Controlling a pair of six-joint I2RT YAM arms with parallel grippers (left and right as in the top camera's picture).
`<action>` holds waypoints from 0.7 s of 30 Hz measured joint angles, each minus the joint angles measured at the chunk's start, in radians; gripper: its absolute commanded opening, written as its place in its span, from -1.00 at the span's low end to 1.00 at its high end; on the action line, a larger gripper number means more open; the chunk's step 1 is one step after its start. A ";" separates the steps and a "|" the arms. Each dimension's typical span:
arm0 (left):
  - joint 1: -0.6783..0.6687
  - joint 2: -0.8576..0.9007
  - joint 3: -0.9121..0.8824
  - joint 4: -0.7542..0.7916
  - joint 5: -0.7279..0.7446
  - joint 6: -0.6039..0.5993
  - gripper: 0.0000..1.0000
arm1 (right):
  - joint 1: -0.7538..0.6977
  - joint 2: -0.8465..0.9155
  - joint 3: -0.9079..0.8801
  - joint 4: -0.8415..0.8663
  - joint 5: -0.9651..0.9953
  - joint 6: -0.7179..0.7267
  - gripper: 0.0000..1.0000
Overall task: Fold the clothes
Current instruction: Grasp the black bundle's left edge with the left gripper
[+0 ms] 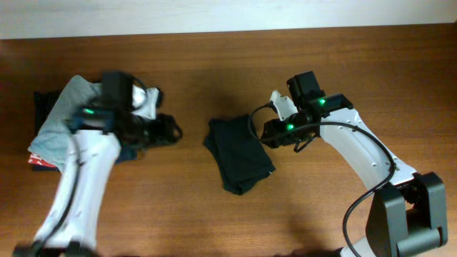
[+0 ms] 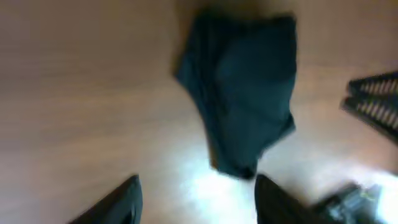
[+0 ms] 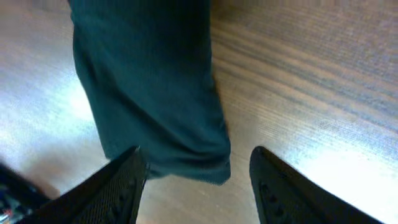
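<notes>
The black T-shirt point(image 1: 239, 154) lies folded on the table point(image 1: 371, 78). The left gripper point(image 1: 173, 132) stands to its left and the right gripper point(image 1: 264, 133) just to its right, both spread and empty. Move in and down to grasp the shirt's edges. Count: one T-shirt, two grippers, one garment pile point(image 1: 61, 127) far to its left.

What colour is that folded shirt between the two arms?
The shirt is plain black; overhead view shows it best.

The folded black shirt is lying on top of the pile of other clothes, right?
No. The black shirt lies folded on the bare wooden table, apart from the pile of other clothes. The overhead view shows it.
</notes>
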 measured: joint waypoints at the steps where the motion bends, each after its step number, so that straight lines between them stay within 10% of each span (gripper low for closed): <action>1: 0.000 0.021 -0.083 0.090 0.057 -0.029 0.18 | 0.000 0.000 0.000 0.012 0.000 0.018 0.13; 7: -0.007 0.081 -0.424 0.568 0.340 -0.268 0.25 | 0.000 0.001 0.000 0.042 0.000 0.098 0.11; 21: -0.114 0.134 -0.444 0.660 0.320 -0.518 0.35 | 0.073 0.077 0.000 0.082 0.000 0.122 -0.08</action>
